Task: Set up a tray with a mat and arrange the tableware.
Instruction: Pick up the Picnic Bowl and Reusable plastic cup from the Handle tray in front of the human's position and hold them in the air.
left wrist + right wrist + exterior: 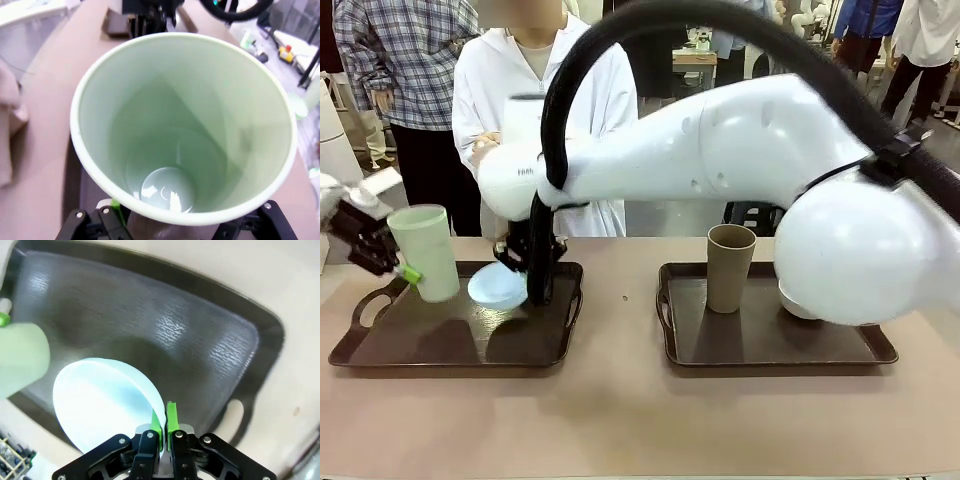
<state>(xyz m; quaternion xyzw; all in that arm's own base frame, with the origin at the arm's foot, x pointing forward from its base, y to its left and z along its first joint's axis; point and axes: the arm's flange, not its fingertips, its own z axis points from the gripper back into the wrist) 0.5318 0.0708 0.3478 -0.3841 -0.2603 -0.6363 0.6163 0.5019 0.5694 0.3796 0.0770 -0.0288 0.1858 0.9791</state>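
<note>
The pale green cup (420,250) is upright, mouth up and long axis near vertical with a slight lean. It is held above the left end of the left tray (440,345). The left gripper (408,270) grasps it low on its side, one green pad pressed to the wall facing me. From the left wrist view you look straight down the cup's empty inside to its base.

The right arm (720,140) reaches across the middle to that same tray. The right gripper (162,427) is clenched on the rim of the light blue bowl (498,287), with the rim pinched between its green pads. The bowl is tipped up on edge rather than lying flat, its hollow turned toward the green cup just beside it, over the tray's dark floor near the far side.

On the right tray (760,345) the brown cup (730,268) stands upright, mouth up, near the left end. The white bowl (798,305) sits further right, mostly hidden behind the bulky elbow of the right arm, which blocks much of that tray.

Both trays lie side by side, apart, on the tan counter (620,420). A person (540,100) in a white top stands at its far side, behind the left tray.

That makes two cups, two bowls and two trays.
</note>
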